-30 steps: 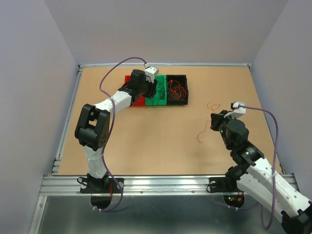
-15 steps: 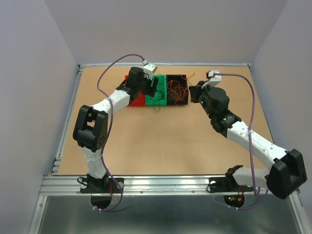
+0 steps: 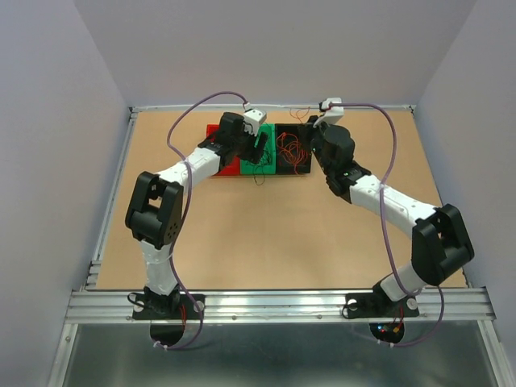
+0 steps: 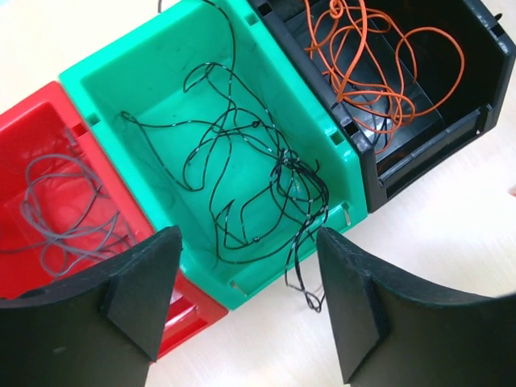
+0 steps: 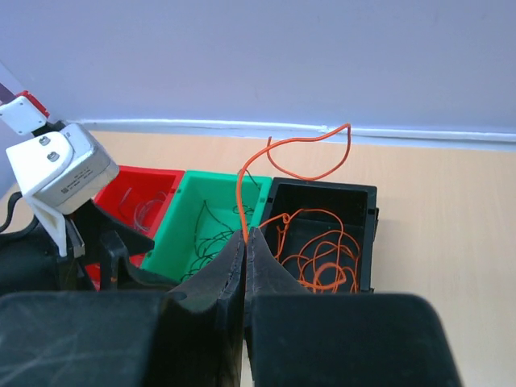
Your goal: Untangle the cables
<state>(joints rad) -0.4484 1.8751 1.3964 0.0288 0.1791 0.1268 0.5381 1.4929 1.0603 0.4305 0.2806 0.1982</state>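
Observation:
The cables are thin wires sorted by colour. Orange wires (image 4: 379, 64) lie curled in the black bin (image 4: 484, 48). Black wires (image 4: 258, 185) fill the green bin (image 4: 97, 97), and one loop (image 4: 302, 282) hangs over its near edge onto the table. Grey wires (image 4: 64, 201) lie in the red bin (image 4: 48, 105). My right gripper (image 5: 245, 234) is shut on one orange wire (image 5: 306, 153), which arcs up above the black bin (image 5: 367, 197). My left gripper (image 4: 246, 250) hovers open over the green bin's near edge, holding nothing.
The three bins (image 3: 258, 149) stand side by side at the back of the tan table (image 3: 242, 234), near the far wall. Both arms reach over them, my right gripper (image 3: 309, 125) close to my left gripper (image 3: 260, 151). Grey walls enclose the table.
My right arm has swung from the table's right side to above the black bin, carrying the orange wire. My left gripper has opened over the green bin.

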